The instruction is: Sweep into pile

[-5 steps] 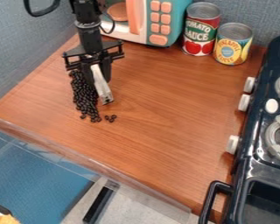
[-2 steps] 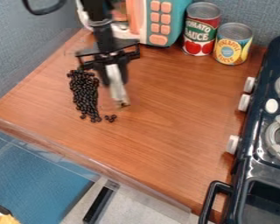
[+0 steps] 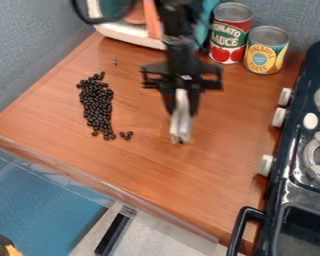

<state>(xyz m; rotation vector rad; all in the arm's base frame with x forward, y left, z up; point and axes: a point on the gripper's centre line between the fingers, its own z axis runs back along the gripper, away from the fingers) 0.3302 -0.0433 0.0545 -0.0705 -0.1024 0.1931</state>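
Right now, in the camera view, you have the arm hanging down from the top edge, its gripper (image 3: 181,107) over the middle of the brown counter (image 3: 209,172). Your fingers are closed on a white tool (image 3: 181,120) — it points down toward you between the two black fingers, its lower end below them, and you cannot tell whether that end touches the counter. To the left of the tool, well apart from it, you see the black beans (image 3: 97,107) lying in a long, narrow heap that runs from top to bottom. A little cluster of beans (image 3: 126,135) sits just beside the heap's lower end, and one small dark bit (image 3: 115,62) lies apart, above and to the right of the heap. Behind the arm you have the toy microwave (image 3: 132,40), then a red can (image 3: 230,35) and a yellow can (image 3: 265,52) near each other; along the right edge stands the dark toy stove (image 3: 293,175) — white knobs toward the counter.
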